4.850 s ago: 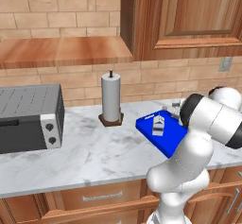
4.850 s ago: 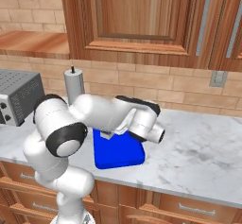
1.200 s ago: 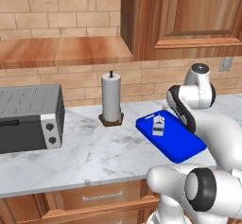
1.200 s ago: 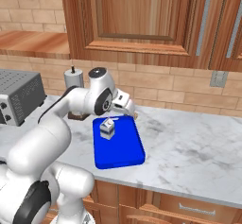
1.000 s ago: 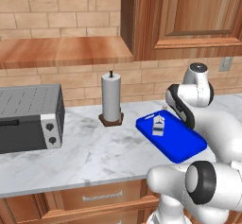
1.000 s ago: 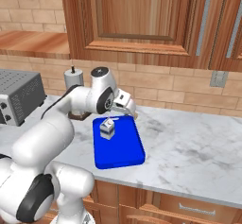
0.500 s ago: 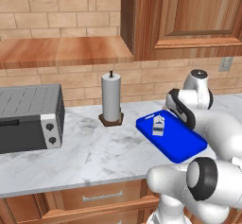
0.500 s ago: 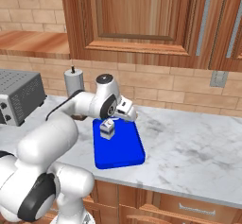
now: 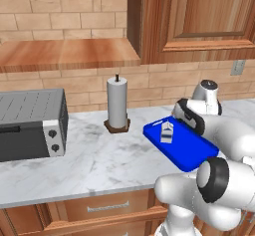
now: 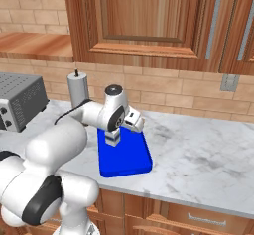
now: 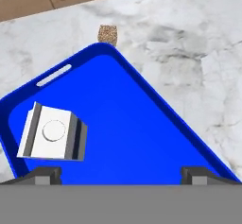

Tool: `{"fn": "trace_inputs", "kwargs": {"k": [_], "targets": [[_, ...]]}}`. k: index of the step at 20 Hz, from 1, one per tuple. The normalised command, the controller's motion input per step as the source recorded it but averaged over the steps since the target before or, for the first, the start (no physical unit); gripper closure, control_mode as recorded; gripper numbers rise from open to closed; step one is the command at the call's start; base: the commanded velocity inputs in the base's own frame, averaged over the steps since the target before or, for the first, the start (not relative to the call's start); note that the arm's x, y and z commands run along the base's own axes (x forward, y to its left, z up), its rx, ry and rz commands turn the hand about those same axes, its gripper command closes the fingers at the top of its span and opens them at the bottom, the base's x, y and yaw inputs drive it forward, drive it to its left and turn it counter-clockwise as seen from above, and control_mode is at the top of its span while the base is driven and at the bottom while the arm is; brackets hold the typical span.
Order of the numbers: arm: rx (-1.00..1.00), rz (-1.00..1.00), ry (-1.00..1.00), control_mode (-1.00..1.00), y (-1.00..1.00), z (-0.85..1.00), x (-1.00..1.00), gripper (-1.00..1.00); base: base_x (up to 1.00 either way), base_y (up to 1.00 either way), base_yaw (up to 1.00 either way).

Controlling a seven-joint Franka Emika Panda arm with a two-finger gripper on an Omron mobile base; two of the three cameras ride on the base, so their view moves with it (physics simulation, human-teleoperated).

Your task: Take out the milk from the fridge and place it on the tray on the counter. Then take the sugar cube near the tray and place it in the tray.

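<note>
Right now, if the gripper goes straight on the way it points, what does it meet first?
Probably the flat bright blue tray: the gripper, jaws apart, looks down on its bare floor beside the small white milk carton. Depth is unclear.

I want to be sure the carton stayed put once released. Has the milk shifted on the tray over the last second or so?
No. In the left base view the milk stands at the same spot on the tray, right of the paper-towel roll, as before.
</note>
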Motion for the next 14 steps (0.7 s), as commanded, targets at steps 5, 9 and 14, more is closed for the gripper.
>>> {"fn": "trace_inputs", "kwargs": {"k": [5, 9, 14], "targets": [[0.0, 0.0, 0.05, -1.0, 0.0, 0.0, 0.41, -1.0, 0.0, 0.0, 0.0], [0.0, 0.0, 0.08, -1.0, 0.0, 0.0, 0.44, -1.0, 0.0, 0.0, 0.0], [0.0, 0.0, 0.06, -1.0, 0.0, 0.0, 0.39, -1.0, 0.0, 0.0, 0.0]]}}
